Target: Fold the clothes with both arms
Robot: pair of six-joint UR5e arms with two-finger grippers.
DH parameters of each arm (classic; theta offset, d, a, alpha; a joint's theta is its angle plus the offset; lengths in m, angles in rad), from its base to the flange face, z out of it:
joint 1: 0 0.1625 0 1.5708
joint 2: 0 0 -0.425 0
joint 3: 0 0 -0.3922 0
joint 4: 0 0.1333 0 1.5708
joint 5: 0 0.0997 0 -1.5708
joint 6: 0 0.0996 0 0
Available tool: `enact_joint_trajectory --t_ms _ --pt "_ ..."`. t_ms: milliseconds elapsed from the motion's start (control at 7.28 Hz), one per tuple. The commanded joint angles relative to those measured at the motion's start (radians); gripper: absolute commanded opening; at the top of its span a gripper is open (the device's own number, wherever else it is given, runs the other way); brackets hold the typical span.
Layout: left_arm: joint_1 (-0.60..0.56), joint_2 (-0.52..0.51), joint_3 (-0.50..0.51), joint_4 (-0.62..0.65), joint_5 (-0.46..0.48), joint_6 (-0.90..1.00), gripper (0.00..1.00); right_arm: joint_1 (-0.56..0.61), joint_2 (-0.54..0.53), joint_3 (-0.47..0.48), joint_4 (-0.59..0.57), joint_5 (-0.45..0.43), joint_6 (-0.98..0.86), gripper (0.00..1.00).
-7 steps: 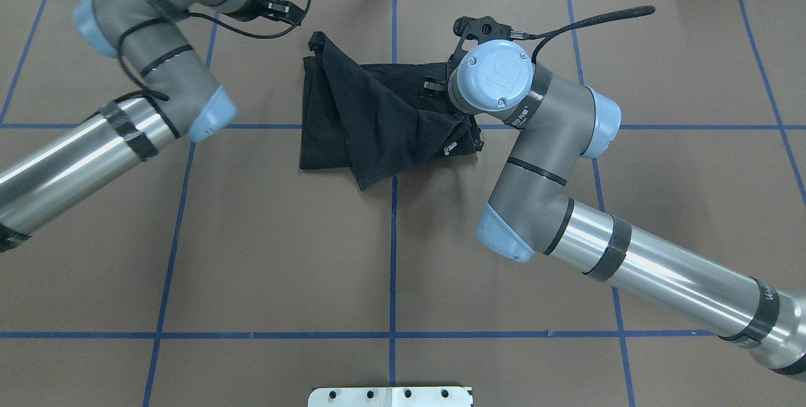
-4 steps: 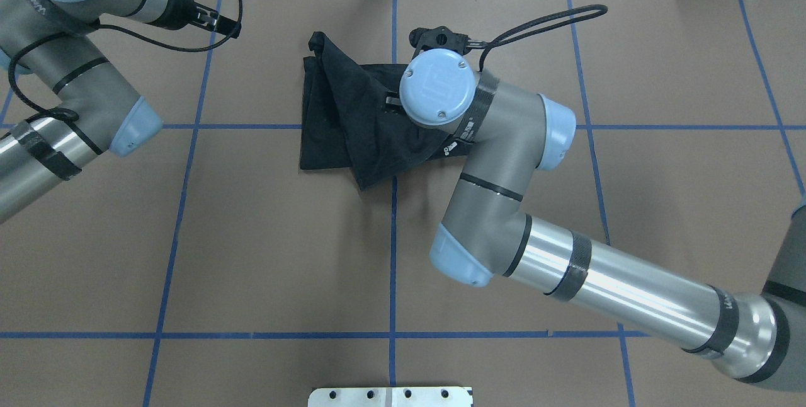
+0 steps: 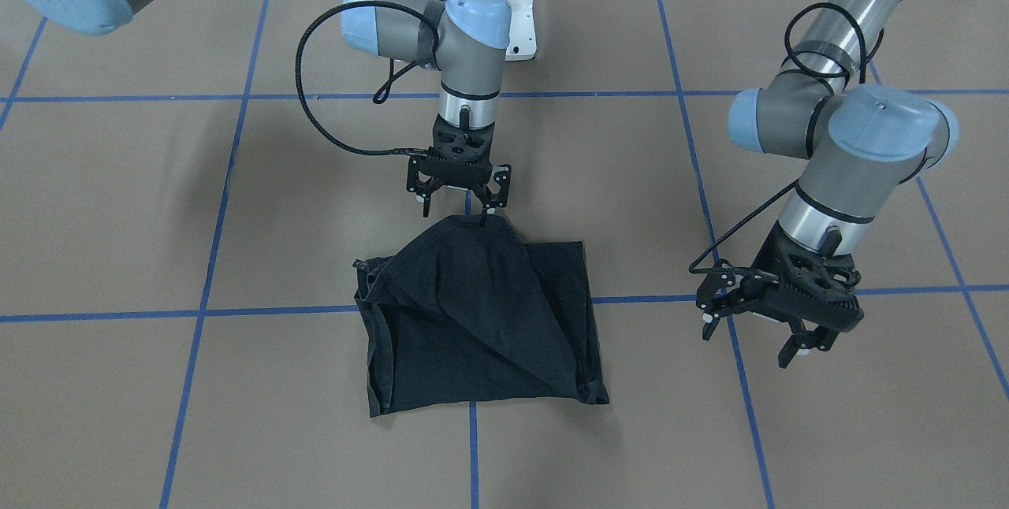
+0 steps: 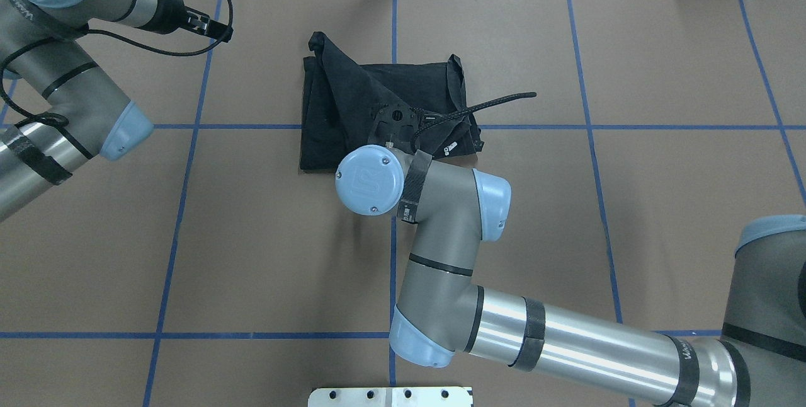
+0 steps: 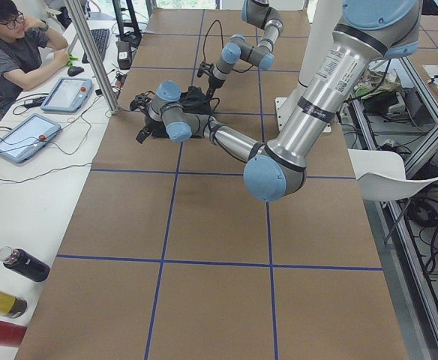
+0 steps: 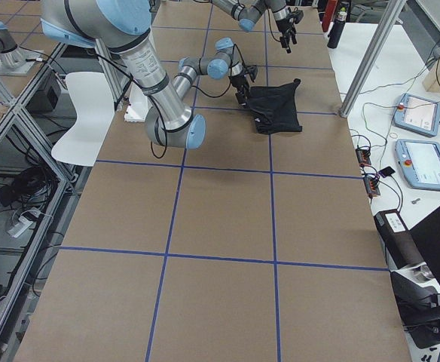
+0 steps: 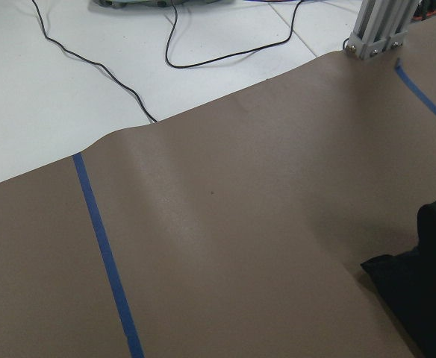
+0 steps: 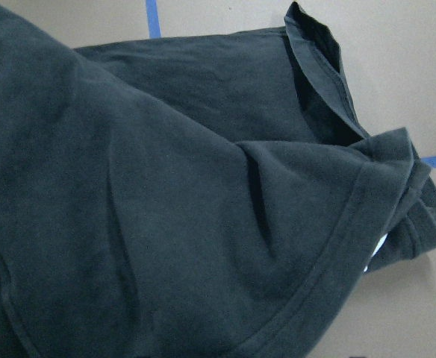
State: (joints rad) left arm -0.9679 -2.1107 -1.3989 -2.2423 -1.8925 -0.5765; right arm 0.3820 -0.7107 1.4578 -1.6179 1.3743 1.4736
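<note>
My right jaws are open, starting to close on the raised edge of the black T-shirt (image 3: 473, 336). The cloth is lying slack below them, so I am judging the pinch not yet made. My right arm (image 3: 465, 52) is reaching for that flap on the half-folded pile lying mid-bench (image 3: 236, 414), across a blue tape line (image 3: 276, 312). My left jaws are hanging released, well apart, with the left arm (image 3: 835, 154) standing aside, likely leaving the fold's path free.
</note>
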Motion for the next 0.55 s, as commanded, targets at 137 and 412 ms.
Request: enact_joint_trajectory --t_ms 137,412 --pt "0.000 0.001 0.000 0.000 0.001 0.000 1.00 0.008 0.045 -0.031 0.003 -0.026 0.010 0.00" --pt "0.001 0.021 -0.002 -0.026 0.001 -0.003 1.00 0.063 0.054 -0.031 0.007 -0.021 -0.001 0.00"
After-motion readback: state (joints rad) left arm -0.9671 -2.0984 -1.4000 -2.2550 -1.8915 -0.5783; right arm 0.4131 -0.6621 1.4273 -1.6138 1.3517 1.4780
